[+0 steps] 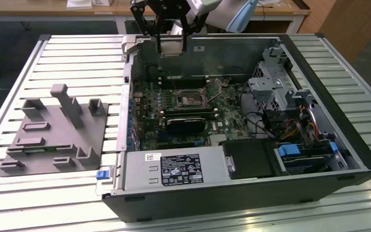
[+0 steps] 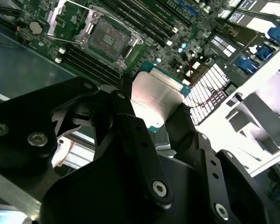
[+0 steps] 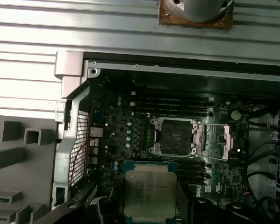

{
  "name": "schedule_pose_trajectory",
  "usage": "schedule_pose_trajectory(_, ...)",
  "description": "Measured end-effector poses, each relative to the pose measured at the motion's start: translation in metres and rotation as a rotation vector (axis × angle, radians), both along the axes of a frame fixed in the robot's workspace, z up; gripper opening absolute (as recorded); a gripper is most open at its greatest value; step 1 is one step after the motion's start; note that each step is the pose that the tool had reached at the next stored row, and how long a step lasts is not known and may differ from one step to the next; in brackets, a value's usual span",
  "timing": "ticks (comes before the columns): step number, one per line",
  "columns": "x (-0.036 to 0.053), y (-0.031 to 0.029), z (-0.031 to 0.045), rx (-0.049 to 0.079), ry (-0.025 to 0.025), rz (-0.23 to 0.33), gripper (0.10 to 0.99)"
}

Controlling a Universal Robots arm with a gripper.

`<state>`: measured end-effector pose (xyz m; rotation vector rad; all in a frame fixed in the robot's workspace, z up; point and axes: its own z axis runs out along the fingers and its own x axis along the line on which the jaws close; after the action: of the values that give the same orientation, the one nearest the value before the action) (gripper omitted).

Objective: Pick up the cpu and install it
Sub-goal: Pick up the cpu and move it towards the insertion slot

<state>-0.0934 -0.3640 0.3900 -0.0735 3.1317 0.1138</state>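
The cpu [image 3: 149,189] is up in the air, clamped by two opposite edges in the gripper [image 2: 155,114], silver top facing the wrist cams. It hangs over the open computer case [image 1: 237,203], near the far wall in the exterior view, and we judge it's not yet over the socket [image 3: 173,136]. The jaws are closed in just to chip width, w/ nothing else in them. The socket sits empty on the motherboard [image 3: 116,116], its metal lid [image 3: 226,140] swung open beside it.

Risks, as we judge them:
- **Slip:** the grip is on thin edges only, so a bump or tilt could let the chip drop onto the board.
- **Misalignment:** if it came down rotated or off-centre vs. the socket, contacts could get bent.
- **Snagging:** the fingers look bulky next to the socket frame, so they could catch the open lid or the memory slots [image 3: 170,103] alongside.

Hard to tell:
- The chip's underside & corner marker aren't visible, so we can't check orientation.
- The black finger links hide how much pad overlaps the edges.
- The socket contacts are too small to judge.

The grey fixture [image 1: 50,140] on the slatted table [image 1: 76,53] is well apart.
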Motion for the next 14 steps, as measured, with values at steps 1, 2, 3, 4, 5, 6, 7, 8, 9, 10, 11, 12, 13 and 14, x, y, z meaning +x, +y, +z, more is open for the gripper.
schedule_pose_trajectory(1, 0.0024, 0.0002, -0.0001, 0.000, 0.0000, 0.000, 0.541)
schedule_pose_trajectory(2, 0.0048, 0.0002, -0.0002, 0.000, 0.0000, 0.000, 0.541)
schedule_pose_trajectory(3, 0.0068, 0.0004, -0.0004, 0.000, 0.0001, 0.000, 0.541)
schedule_pose_trajectory(4, 0.0083, 0.0005, -0.0005, 0.000, 0.0001, 0.000, 0.541)
schedule_pose_trajectory(5, 0.0100, 0.0005, -0.0006, 0.000, 0.0000, 0.000, 0.541)
schedule_pose_trajectory(6, 0.0117, 0.0006, -0.0006, 0.000, 0.0000, 0.000, 0.541)
schedule_pose_trajectory(7, 0.0128, 0.0007, -0.0007, 0.000, 0.0000, 0.000, 0.541)
schedule_pose_trajectory(8, 0.0137, 0.0009, -0.0007, 0.000, 0.0000, -0.001, 0.541)
schedule_pose_trajectory(9, 0.0146, 0.0018, -0.0008, 0.000, -0.0001, -0.003, 0.541)
schedule_pose_trajectory(10, 0.0153, 0.0025, -0.0009, 0.000, 0.0000, -0.006, 0.541)
schedule_pose_trajectory(11, 0.0158, 0.0032, -0.0010, 0.000, 0.0000, -0.011, 0.541)
schedule_pose_trajectory(12, 0.0163, 0.0040, -0.0011, 0.000, 0.0000, -0.014, 0.541)
schedule_pose_trajectory(13, 0.0168, 0.0049, -0.0013, 0.000, 0.0000, -0.017, 0.541)
schedule_pose_trajectory(14, 0.0171, 0.0059, -0.0014, 0.000, 0.0000, -0.018, 0.541)
